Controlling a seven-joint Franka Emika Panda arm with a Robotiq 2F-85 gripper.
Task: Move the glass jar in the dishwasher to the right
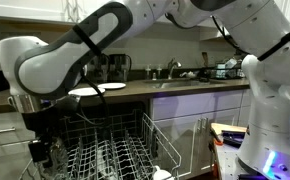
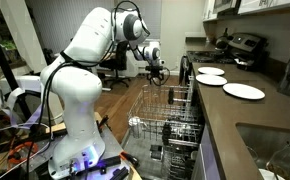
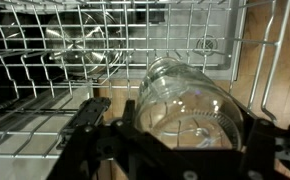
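– Hand: what has it got?

– It is clenched on the glass jar. In the wrist view the 2 fingers press against its sides and the jar fills the gap between them. In an exterior view the hand hangs above the far end of the rack, so the jar is up off the tines and not seated in the dishwasher.

– How should the carry go?

– My judgement: use a steady squeeze, since bare glass is slick, and stay above the rack's tines until the jar is over a free slot. Sideways travel at tine height would likely snag. After that, lower it straight down between the wires and let go only once the base rests on them.

– And the room around it?

– Over the rack there is open air. Below the rack, 1 shiny metal piece shows through the wires beyond the jar, so the path need not pass wide of it. Wooden floor shows past the rack's rim behind the jar, which suggests the jar is near the rack's edge. A slip there would probably land it outside the rack. Beside the rack runs the surface carrying white plates, and the arm should not swing into that edge.
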